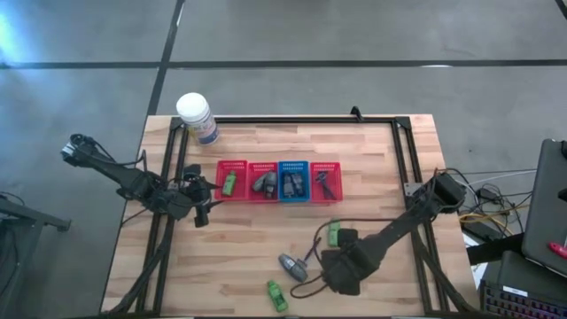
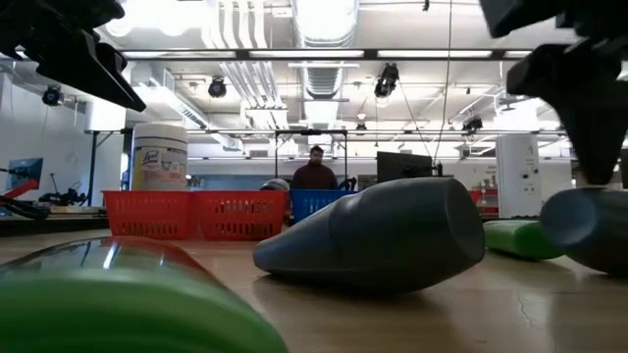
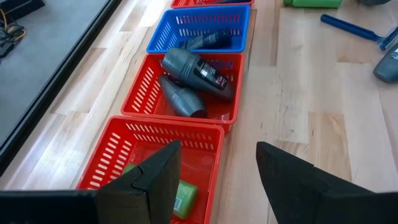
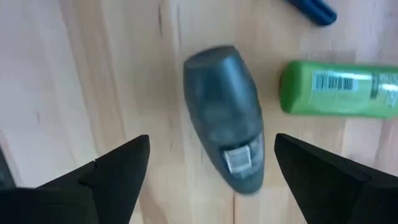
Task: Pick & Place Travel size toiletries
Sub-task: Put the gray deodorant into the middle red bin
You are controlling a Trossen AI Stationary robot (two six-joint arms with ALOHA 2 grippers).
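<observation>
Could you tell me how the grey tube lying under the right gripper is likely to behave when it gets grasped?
The grey tube lies on its side between the open fingers of the right gripper; its rounded body probably rolls if nudged. Its tapered, smooth-looking shell may slip toward the narrow end. It looks rigid enough to hold shape.

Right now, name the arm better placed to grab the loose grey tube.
Right. The right gripper hangs over the grey tube, jaws open either side; the left gripper sits open by the red basket.
</observation>
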